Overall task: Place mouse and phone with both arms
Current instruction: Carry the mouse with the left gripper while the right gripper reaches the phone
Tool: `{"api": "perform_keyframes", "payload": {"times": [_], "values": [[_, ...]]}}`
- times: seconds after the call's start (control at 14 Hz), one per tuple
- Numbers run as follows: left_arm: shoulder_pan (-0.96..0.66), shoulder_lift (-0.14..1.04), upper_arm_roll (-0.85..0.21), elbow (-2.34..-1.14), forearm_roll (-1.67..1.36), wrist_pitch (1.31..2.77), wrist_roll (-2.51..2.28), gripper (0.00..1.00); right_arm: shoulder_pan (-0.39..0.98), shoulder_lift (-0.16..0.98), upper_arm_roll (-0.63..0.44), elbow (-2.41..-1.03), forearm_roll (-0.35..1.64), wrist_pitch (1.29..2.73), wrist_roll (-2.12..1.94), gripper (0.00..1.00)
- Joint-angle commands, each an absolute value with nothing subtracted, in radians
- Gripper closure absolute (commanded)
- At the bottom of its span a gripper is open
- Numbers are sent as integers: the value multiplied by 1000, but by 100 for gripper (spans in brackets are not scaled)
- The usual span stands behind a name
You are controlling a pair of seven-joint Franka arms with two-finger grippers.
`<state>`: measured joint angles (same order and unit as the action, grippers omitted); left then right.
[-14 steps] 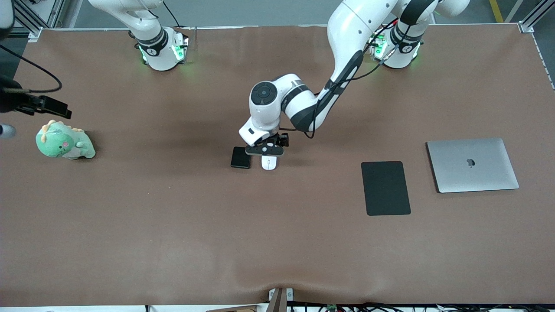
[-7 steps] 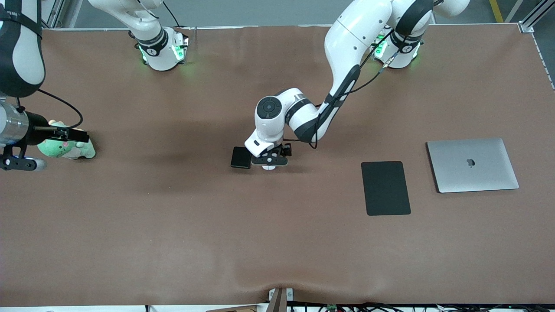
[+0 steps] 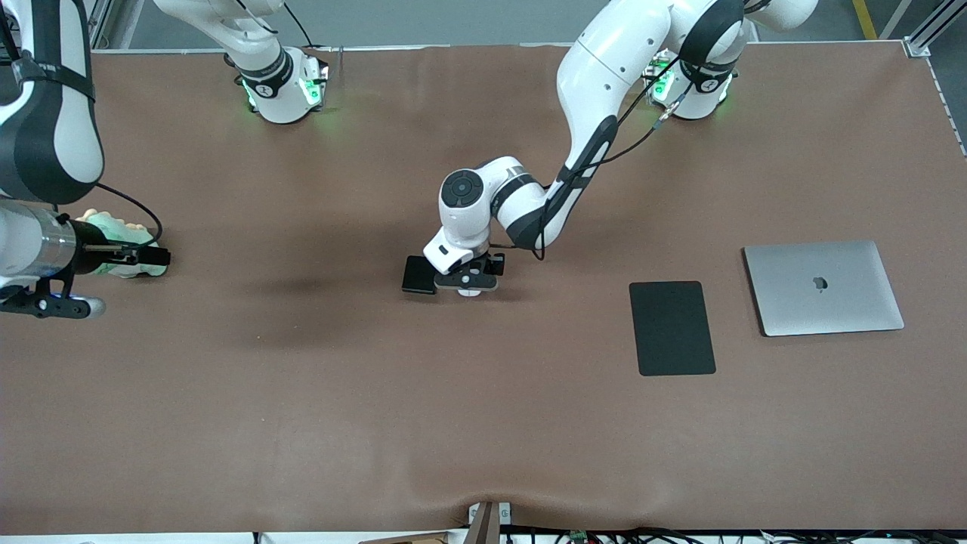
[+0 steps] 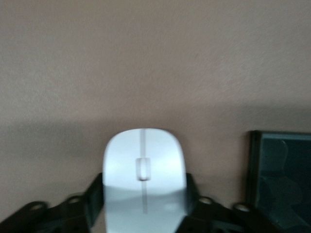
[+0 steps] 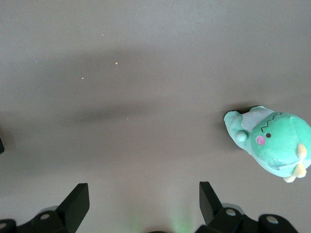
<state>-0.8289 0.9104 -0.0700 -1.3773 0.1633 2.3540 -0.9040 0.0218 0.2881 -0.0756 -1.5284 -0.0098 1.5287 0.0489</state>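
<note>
My left hand [image 3: 469,283] has just come down low and its 2 fingers have squeezed in from wide open. Now they are closing in on both sides of the mouse [image 4: 144,167]. I think this means the grab is nearly made, so lifting it can come soon. The mouse rests on the brown surface [image 3: 483,423], right between the fingers [image 4: 92,199].

The mouse is longer than it is wide. Its long line runs straight out from my left hand, and its round front end points away from the wrist. The thin line and little wheel sit right in the middle.

The phone [image 3: 417,274] lies flat just beside the left hand, not touched yet.

My right hand [image 5: 144,204] is wide open and holds nothing. It hangs near a green toy dinosaur [image 5: 274,143], far from the phone.
</note>
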Motion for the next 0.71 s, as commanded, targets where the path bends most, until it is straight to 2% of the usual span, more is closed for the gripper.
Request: {"api": "perform_keyframes", "payload": {"times": [0.0,0.21,0.5,0.64], "values": [[-819,867,-54,-1362,193,2323,-923,98,32,299,-78,-1526,40,1534,44,0],[-715,767,-60,-1377,190,2205,-872,98,52,301,-78,-1534,93,1537,55,0],[-470,652,-104,-1504,178,2197,-674,96,104,310,-78,-1536,117,1542,101,0],[-318,631,-146,-1560,179,2204,-535,95,146,314,-78,-1548,123,1569,173,0]]}}
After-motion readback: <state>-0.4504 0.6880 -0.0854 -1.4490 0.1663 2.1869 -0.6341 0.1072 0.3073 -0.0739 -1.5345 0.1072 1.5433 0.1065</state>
